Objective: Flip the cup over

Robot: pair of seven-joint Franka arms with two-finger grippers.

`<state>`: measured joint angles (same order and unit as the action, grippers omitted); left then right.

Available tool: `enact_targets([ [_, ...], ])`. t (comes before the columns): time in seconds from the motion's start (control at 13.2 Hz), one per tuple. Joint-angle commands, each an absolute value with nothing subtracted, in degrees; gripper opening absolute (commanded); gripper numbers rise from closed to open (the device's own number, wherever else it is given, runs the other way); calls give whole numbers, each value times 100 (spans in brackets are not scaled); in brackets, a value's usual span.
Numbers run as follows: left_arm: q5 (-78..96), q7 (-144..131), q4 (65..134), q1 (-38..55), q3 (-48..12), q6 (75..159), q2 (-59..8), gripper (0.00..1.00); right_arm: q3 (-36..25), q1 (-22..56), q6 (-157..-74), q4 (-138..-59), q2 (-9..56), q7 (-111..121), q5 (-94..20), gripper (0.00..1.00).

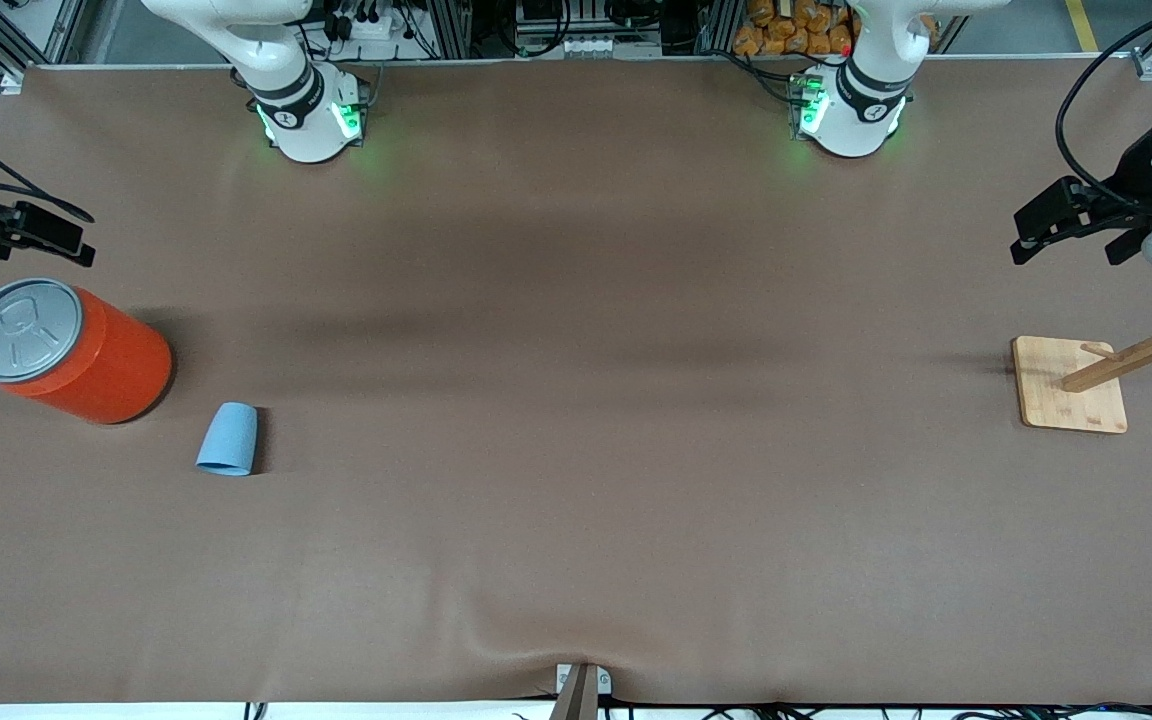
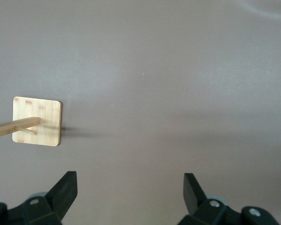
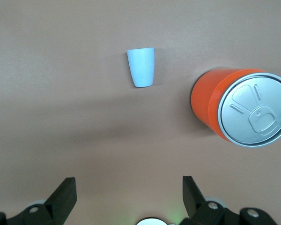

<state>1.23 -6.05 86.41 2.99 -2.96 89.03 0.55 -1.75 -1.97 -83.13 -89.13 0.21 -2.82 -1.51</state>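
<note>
The small light blue tapered plastic cup [image 1: 228, 439], lying on its side on the brown tabletop [image 1: 576, 450] beside the large red can [image 1: 71, 350], is best approached from above by the right gripper [image 3: 126, 197], its fingers [image 3: 65, 194] spread wide and empty, while the left gripper [image 2: 130, 194], equally wide and empty, is kept waiting near the wooden peg stand [image 1: 1076, 385].

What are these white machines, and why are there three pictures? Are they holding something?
They are two robot arms bolted to a brown table. One picture looks down from a high camera facing them. The other two come from cameras on each arm's wrist, looking past its black fingers. The right gripper hangs open over a small blue cup and a big red can, which are beside each other. The left gripper hangs open over bare table beside a wooden stand. Neither holds anything. The job is to flip the cup.
</note>
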Motion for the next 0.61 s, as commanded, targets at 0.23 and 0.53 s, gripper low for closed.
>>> enact_targets([
  [0.23, -9, -642, 8499, 308, -299, 8798, 0, 100, -97, -290, -8226, -8815, 88, -220, -44, 100],
  [0.53, 0, -703, 8499, 316, -308, 8798, 0, 100, -97, -308, -8611, -9095, 395, -220, -53, 100],
])
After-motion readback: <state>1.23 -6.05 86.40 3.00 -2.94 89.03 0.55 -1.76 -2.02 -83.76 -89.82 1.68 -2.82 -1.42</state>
